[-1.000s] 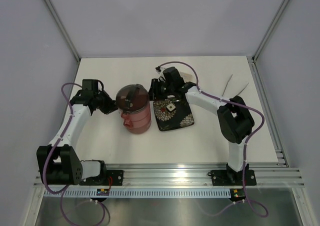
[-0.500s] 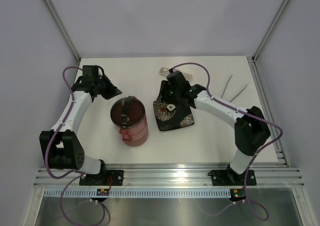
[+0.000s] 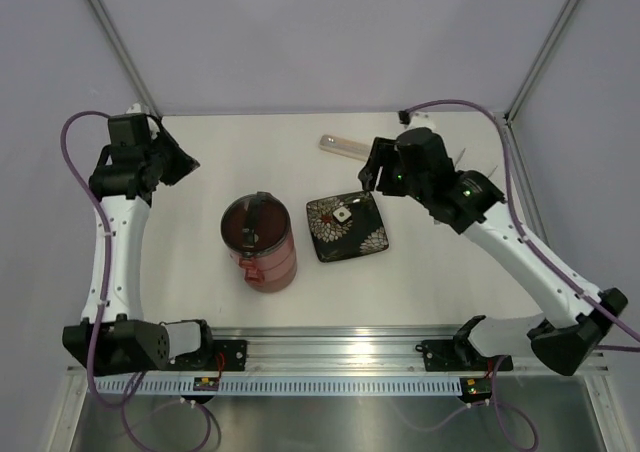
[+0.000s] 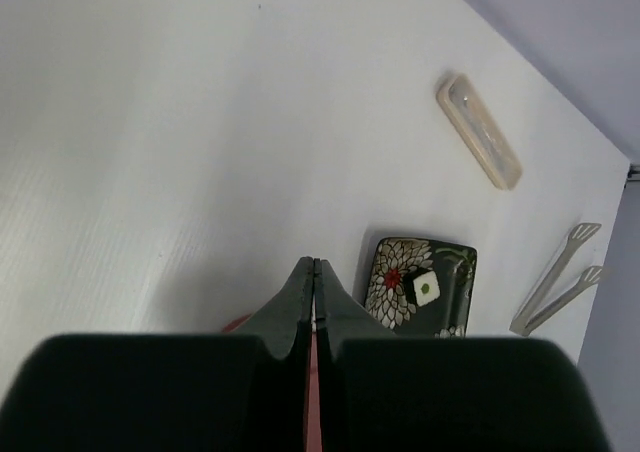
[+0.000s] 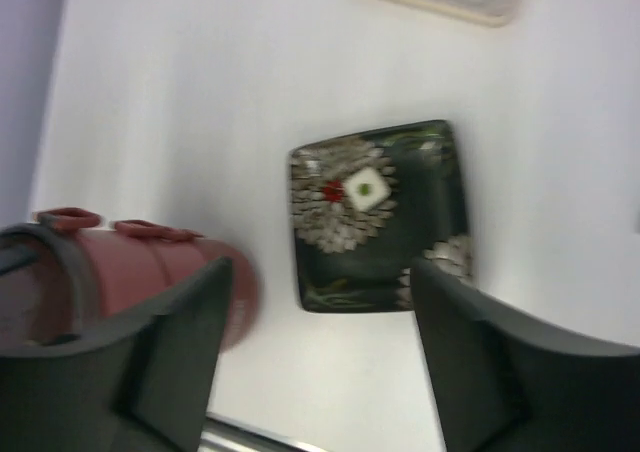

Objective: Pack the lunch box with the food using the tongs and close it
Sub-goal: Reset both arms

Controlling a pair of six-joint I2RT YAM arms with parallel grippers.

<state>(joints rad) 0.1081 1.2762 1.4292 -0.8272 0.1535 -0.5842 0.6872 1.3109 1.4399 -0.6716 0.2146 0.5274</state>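
Observation:
The lunch box stands stacked on the table's middle left, with its dark reddish-brown handled lid on top. In the right wrist view the lunch box shows at the lower left. A piece of sushi roll shows on the plate. The tongs lie at the far right of the table; in the top view the right arm mostly covers them. My left gripper is raised at the back left, away from the box, its jaws shut with nothing between them. My right gripper hovers behind the plate, open and empty.
A black flower-patterned plate lies right of the lunch box, bearing only a small piece of sushi roll. A long translucent case lies behind it near the back wall. Aluminium posts frame the back corners, and a rail runs along the front.
Both arms have pulled away from the lunch box: the left rose toward the back left corner, the right swung back and right while its jaws opened wide.

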